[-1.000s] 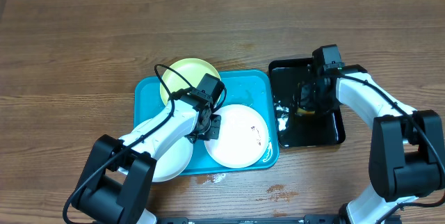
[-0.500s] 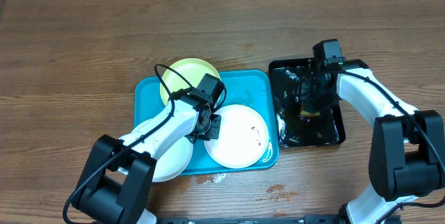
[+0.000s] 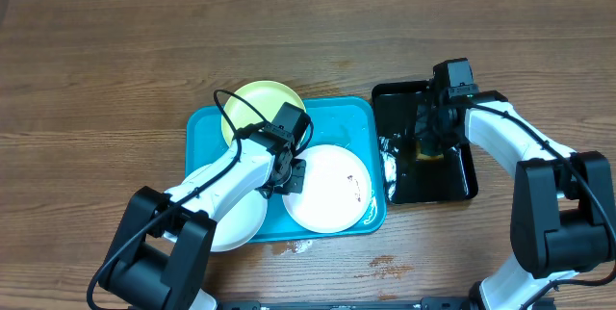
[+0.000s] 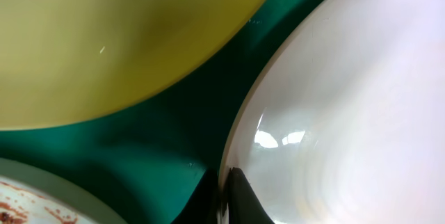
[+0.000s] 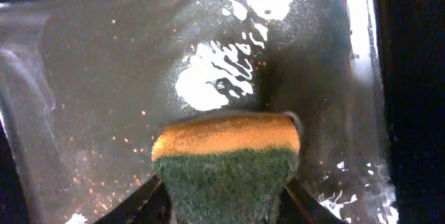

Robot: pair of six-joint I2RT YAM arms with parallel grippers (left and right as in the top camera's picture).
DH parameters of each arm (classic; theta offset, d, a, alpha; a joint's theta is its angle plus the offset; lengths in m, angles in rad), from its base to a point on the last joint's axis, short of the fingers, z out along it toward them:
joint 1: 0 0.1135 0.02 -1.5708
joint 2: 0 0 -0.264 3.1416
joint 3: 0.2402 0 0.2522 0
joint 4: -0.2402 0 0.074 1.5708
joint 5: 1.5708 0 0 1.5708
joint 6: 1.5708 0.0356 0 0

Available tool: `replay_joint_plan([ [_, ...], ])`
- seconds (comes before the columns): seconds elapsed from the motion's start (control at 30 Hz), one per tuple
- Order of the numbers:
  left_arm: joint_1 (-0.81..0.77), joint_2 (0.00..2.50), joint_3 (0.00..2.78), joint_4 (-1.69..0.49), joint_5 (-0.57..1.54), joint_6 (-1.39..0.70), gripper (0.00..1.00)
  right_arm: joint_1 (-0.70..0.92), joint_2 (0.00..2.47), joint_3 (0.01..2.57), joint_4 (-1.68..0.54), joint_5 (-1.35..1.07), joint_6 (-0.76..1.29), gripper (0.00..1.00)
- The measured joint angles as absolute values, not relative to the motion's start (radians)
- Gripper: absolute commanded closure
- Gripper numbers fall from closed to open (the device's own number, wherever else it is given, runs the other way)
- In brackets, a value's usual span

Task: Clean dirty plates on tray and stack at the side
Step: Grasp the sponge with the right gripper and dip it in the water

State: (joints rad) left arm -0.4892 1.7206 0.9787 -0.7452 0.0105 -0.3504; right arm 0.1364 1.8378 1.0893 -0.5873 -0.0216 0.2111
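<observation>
The turquoise tray holds three plates. A pale yellow-green plate lies at its back. One white plate with small brown smears lies at the front right. My left gripper is shut on this plate's left rim. A second white plate, smeared brown, sits at the front left, partly under my left arm. My right gripper is shut on a yellow-and-green sponge over the black tray.
The black tray is wet, with white glare on its floor and more glare at its left edge. Small brown spots and white specks mark the wooden table in front of the trays.
My right gripper has shifted slightly over the black tray with the sponge, and the glare there has changed. The left arm has not moved.
</observation>
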Motion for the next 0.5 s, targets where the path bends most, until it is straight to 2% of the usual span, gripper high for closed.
replay_joint_plan([
  [0.03, -0.489, 1.72, 0.979, -0.74, 0.011, -0.352, 0.96, 0.136, 1.838, 1.089, -0.587, -0.022, 0.212, 0.7],
  [0.1, -0.489, 1.72, 0.979, -0.739, 0.012, -0.352, 0.96, 0.136, 1.838, 1.09, -0.596, -0.022, 0.21, 0.96],
  [0.5, -0.488, 1.72, 0.979, -0.739, 0.014, -0.352, 0.96, 0.136, 1.838, 1.296, -0.906, -0.027, 0.21, 0.96],
])
